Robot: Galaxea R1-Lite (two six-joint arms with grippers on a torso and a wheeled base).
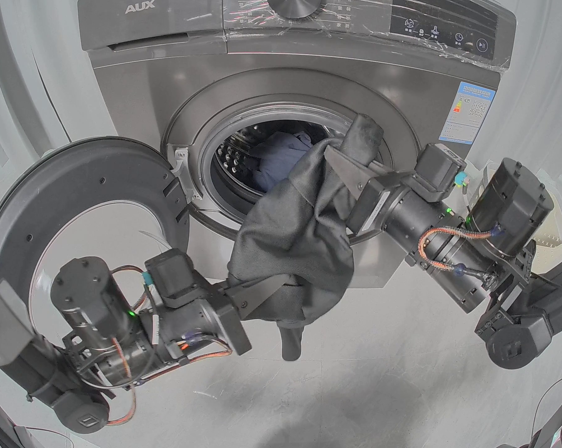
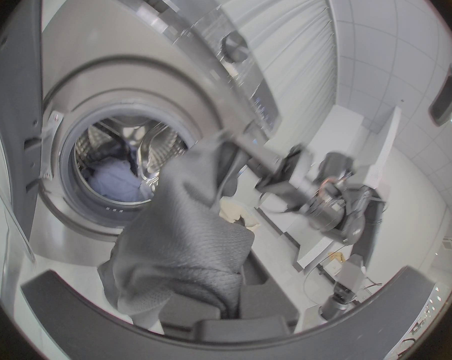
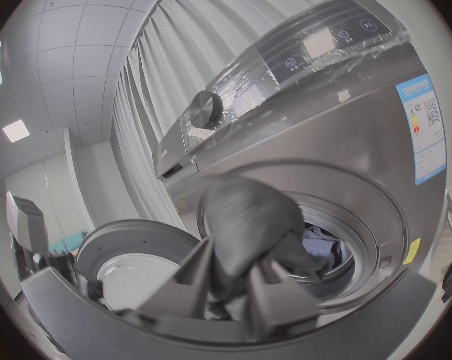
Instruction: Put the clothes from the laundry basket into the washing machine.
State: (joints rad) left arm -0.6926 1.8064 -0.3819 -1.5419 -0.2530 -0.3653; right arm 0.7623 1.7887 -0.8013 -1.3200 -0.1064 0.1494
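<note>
Holding the dark grey garment (image 1: 293, 231) with both grippers, right in front of the washing machine (image 1: 156, 88) opening. The right gripper (image 1: 346, 160) is closed on the top end of the cloth, at the right side of the door ring. Fabric bunches over its fingers, and the bunched tip sits at the rim of the drum (image 1: 237, 150). The right wrist view shows the same: right gripper (image 3: 231, 286) fingers pinched in on the dark cloth (image 3: 246, 221), drum opening just behind. The left gripper (image 1: 256, 294) sits lower, below the opening, and is closed on the bottom part of the garment. The cloth drapes over it and a tail hangs below. In the left wrist view the fabric (image 2: 181, 236) is wedged between that gripper's fingers (image 2: 266, 301). Most of the garment is outside the machine, hanging between the two grippers across the lower lip of the opening. A blue garment (image 1: 281, 157) lies inside the drum. The door (image 1: 75, 182) is swung fully open to the left. The white perforated laundry basket (image 1: 558, 231) is at the far right, behind the right arm.
</note>
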